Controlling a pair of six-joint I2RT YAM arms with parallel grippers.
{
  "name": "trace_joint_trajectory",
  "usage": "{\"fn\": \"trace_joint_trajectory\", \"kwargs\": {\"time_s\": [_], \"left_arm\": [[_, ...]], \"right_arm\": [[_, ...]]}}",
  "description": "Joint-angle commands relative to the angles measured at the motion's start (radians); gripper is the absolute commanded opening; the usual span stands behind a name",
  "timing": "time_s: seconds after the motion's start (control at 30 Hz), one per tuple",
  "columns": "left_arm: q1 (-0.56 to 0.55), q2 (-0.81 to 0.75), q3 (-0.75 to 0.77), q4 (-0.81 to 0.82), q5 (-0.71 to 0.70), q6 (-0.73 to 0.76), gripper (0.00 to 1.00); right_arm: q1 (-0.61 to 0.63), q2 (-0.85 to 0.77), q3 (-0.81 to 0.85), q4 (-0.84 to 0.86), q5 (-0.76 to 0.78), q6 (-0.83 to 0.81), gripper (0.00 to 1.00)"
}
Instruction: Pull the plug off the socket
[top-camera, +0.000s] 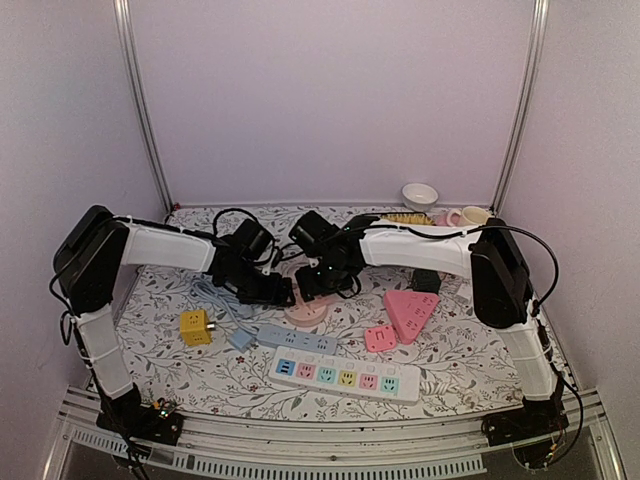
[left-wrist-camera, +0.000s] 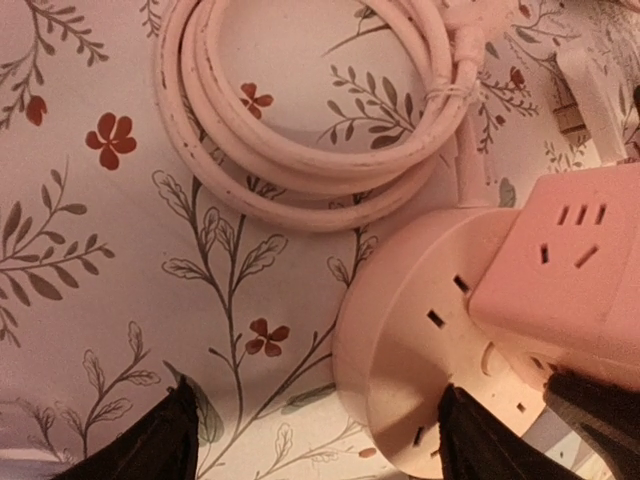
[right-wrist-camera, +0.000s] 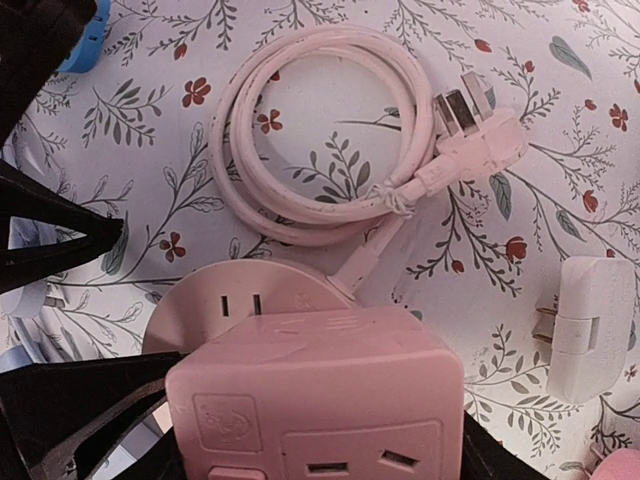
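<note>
A round pink socket (top-camera: 305, 314) lies flat on the flowered cloth at the table's middle. A pink cube plug (right-wrist-camera: 320, 390) stands on the round socket (right-wrist-camera: 230, 300). My right gripper (right-wrist-camera: 325, 425) comes from the right and is shut on the cube, one dark finger against each side. My left gripper (left-wrist-camera: 318, 400) is open at the disc's left edge. One of its fingertips (left-wrist-camera: 470, 430) rests on the socket (left-wrist-camera: 400, 350) beside the plug (left-wrist-camera: 570, 270); the other hangs over bare cloth. The socket's pink cord (right-wrist-camera: 320, 120) lies coiled behind it.
A yellow cube adapter (top-camera: 196, 326), a blue strip (top-camera: 297, 340) and a long white power strip (top-camera: 345, 378) lie nearer the front. A pink triangular socket (top-camera: 410, 312) and a small pink one (top-camera: 380, 338) sit to the right. A white adapter (right-wrist-camera: 590, 320) lies close by.
</note>
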Motion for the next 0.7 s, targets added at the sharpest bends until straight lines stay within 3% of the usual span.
{"fn": "trace_joint_trajectory", "kwargs": {"time_s": [0.0,0.67], "left_arm": [[-0.029,0.047,-0.071,-0.037,-0.062,-0.01,0.82],[-0.049,0.035,-0.152,-0.036,-0.134,-0.035,0.82]], "right_arm": [[0.012,-0.074,0.054,0.1,0.029,-0.021,0.43],[-0.028,-0.132,0.049,0.141,-0.041,0.04,0.43]]}}
